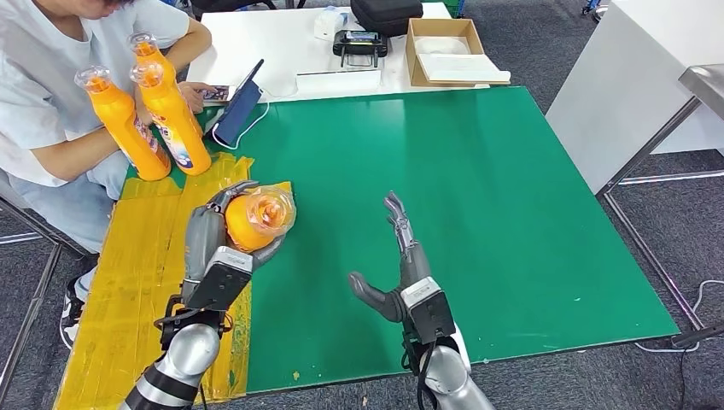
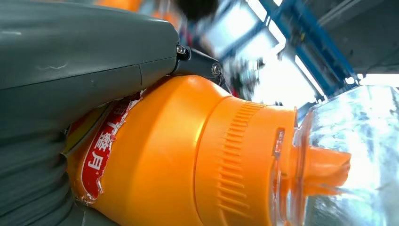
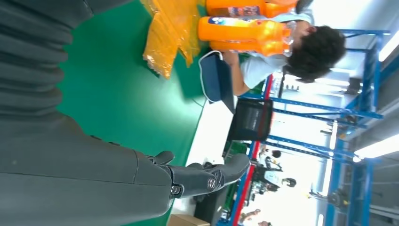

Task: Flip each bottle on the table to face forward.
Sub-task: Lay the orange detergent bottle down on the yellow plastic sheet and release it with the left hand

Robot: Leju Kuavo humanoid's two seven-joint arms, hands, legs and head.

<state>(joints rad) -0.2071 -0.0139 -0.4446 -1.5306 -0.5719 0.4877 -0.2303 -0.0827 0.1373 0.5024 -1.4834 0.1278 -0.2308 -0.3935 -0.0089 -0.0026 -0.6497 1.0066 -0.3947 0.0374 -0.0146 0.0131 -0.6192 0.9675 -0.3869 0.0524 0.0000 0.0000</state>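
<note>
Head view: left robot hand clasps orange bottle; right robot hand spread, empty.

Looks like a lab/workshop test bay. Green mat with yellow tape on a work table, grey carpet floor. White desk behind holds a cardboard box, a controller and a black case. Blue steel racking and ceiling strip lights in the right wrist view.

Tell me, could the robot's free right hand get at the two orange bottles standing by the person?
Probably not easily: the right hand is open, but the standing bottles sit far across, beyond the left hand and its held bottle.
</note>
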